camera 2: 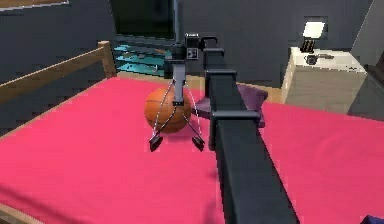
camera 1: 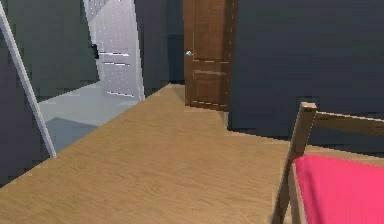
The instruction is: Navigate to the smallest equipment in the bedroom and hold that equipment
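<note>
I'm in home bedroom: bed (camera 2: pixel 80 160), pink cover, wood frame, beside me; nightstand (camera 2: pixel 310 85) with lamp (camera 2: pixel 314 33) past it; wood door (camera 1: pixel 208 60), plank floor (camera 1: pixel 170 150) ahead.

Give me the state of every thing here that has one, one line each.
Brown door: open.
White door: swung open.
Ball: resting on the red bed, behind the tool.
Tool: at the ball; it holds nothing.
</note>
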